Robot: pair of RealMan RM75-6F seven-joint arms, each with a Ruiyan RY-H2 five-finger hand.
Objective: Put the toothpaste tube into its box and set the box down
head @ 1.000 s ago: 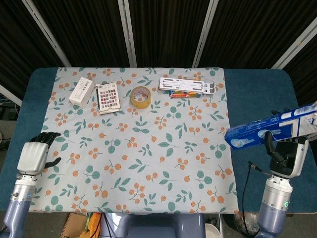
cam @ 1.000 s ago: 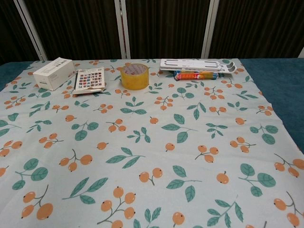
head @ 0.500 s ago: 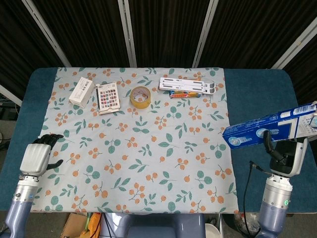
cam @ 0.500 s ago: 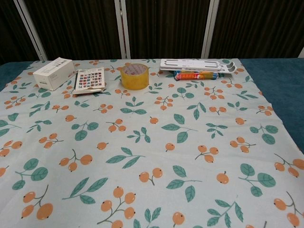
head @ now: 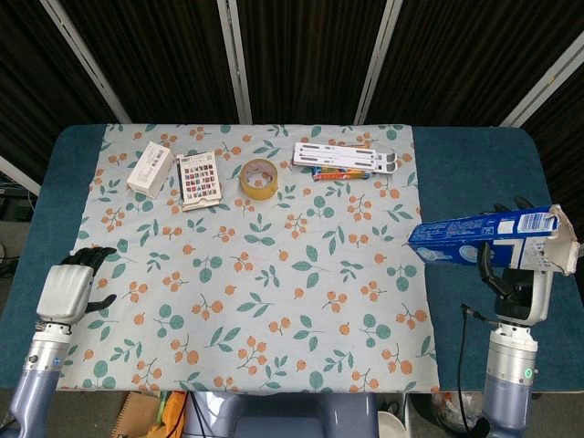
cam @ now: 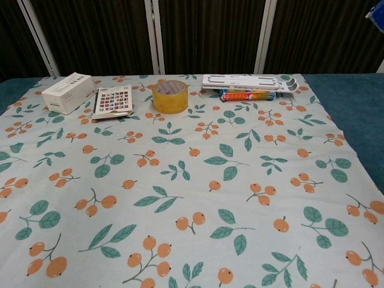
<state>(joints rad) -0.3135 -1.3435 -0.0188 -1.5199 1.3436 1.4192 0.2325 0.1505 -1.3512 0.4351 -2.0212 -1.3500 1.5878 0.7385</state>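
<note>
My right hand (head: 516,281) grips a long blue toothpaste box (head: 470,239) from below, in the air over the table's right side. The box lies nearly level, its left end reaching the cloth's edge. A flap (head: 563,245) stands open at its right end, and the inside is hidden. One blue corner of the box (cam: 376,13) shows at the chest view's top right. A red and orange tube-like pack (head: 339,172) (cam: 249,95) lies at the back against a white stand. My left hand (head: 66,287) hovers at the near left corner, holding nothing, fingers apart.
At the back of the floral cloth (head: 265,274) lie a white carton (head: 151,169), a card of coloured squares (head: 200,179), a roll of yellow tape (head: 259,178) and a white folding stand (head: 347,155). Bare blue table (head: 474,173) borders the cloth.
The box has swung from a slant to nearly level and dropped a little, its open flap now showing. A corner of it has entered the chest view. My left hand sank slightly.
</note>
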